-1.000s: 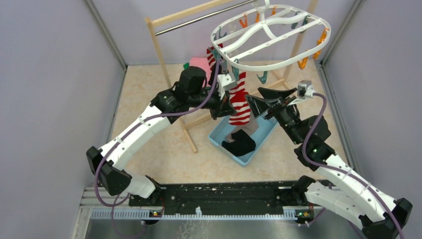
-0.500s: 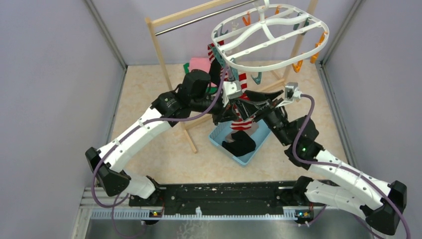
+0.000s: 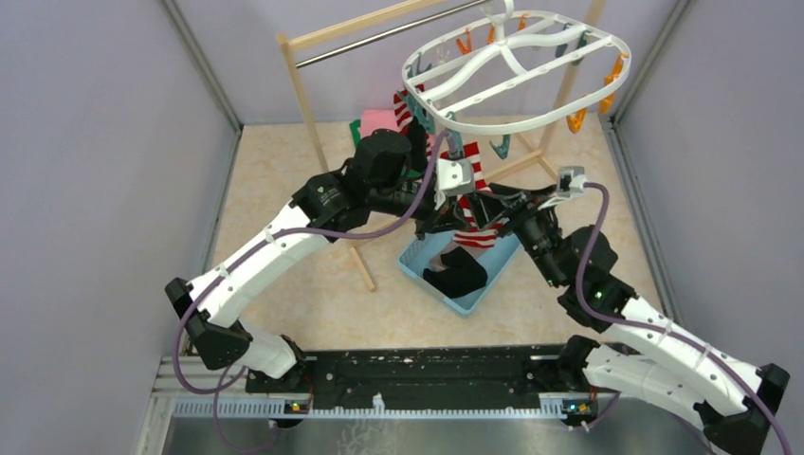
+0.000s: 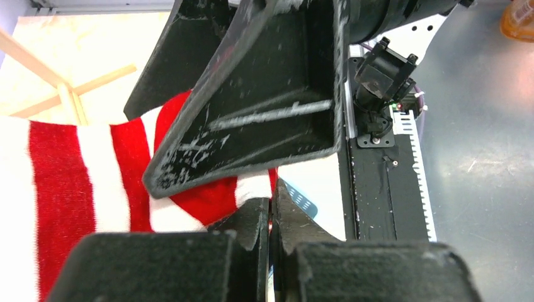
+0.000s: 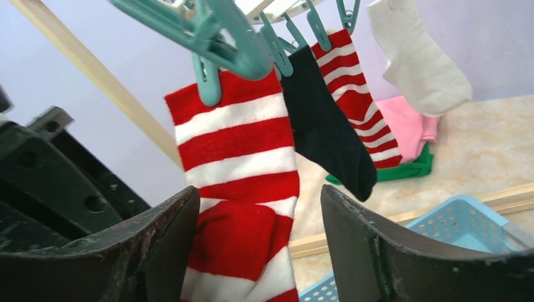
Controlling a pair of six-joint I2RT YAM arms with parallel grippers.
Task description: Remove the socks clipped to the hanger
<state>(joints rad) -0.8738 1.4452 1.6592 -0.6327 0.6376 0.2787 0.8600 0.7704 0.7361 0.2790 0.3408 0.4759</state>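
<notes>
The white oval hanger (image 3: 512, 71) hangs from the metal bar at the back. A red-and-white striped sock (image 5: 239, 163) hangs from a teal clip (image 5: 206, 78) on its near-left side. My right gripper (image 5: 258, 251) is open, with a finger on each side of the sock's lower part. My left gripper (image 4: 272, 211) is shut, pinching the edge of the same sock (image 4: 82, 170) low down. A black sock (image 5: 327, 126), a second striped sock (image 5: 362, 107) and a white sock (image 5: 419, 63) hang clipped behind it.
A blue basket (image 3: 488, 284) sits on the floor under the grippers, with a black sock (image 3: 457, 272) in it. The wooden rack (image 3: 303, 90) stands behind and to the left. Pink (image 5: 409, 123) and green (image 5: 412, 170) cloths lie at the back.
My right gripper has stayed by the striped sock, and its open fingers now stand on both sides of it. My left arm has shifted slightly right. The hanger swayed.
</notes>
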